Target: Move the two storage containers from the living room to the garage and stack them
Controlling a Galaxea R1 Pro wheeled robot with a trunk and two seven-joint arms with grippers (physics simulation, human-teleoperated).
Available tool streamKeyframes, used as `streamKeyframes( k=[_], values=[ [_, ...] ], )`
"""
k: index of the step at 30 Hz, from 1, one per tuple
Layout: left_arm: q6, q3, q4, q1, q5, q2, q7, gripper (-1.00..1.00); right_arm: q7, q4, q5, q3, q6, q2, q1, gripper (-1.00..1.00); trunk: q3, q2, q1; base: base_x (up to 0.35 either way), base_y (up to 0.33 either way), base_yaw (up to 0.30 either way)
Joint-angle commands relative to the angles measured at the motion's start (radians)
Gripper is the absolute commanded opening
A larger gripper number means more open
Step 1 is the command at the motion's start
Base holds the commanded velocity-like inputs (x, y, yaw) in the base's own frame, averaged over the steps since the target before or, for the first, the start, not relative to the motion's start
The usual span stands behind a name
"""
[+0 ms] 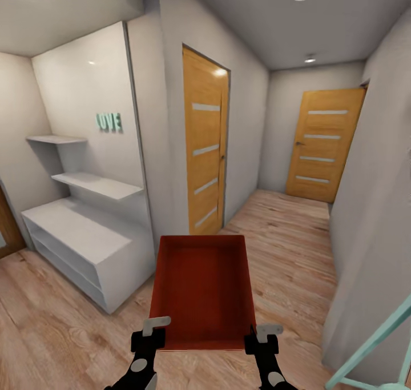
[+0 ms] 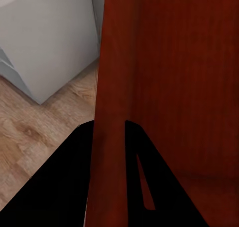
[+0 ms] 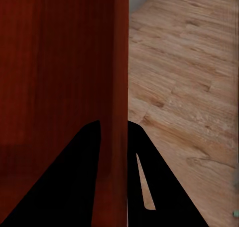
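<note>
One red-orange open-topped storage container [image 1: 202, 290] is carried in front of me above a light wood plank floor, in a hallway. My left gripper [image 1: 149, 334] is shut on its left wall near the near corner, and my right gripper [image 1: 261, 337] is shut on its right wall. In the left wrist view the container wall [image 2: 107, 137] runs between the two dark fingers [image 2: 64, 187]. The right wrist view shows the same: the wall [image 3: 117, 137] is pinched between the fingers [image 3: 159, 187]. The container is empty inside.
A white shelf unit [image 1: 85, 236] with a "LOVE" sign stands at the left. A wooden door [image 1: 205, 144] is in the left wall, another wooden door [image 1: 324, 144] closes the corridor's far end. A grey wall [image 1: 371, 218] runs along the right, with a teal frame [image 1: 377, 344] low right.
</note>
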Motion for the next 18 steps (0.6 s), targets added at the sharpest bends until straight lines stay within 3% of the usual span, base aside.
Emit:
streamKeyframes(
  k=[1,18],
  values=[
    [0.078,-0.009,0.003,0.000,0.019,0.001,-0.022,-1.00,-0.021,-0.001,-0.015,-0.007,-0.052,0.000,-0.002,-1.00,-0.002,-0.002,0.001,0.321,0.170,-0.242],
    [0.078,-0.009,0.003,0.000,0.019,0.001,-0.023,-1.00,-0.021,-0.001,-0.015,-0.007,-0.052,0.000,-0.002,-1.00,-0.002,-0.002,0.001,0.321,0.170,-0.242]
  ],
)
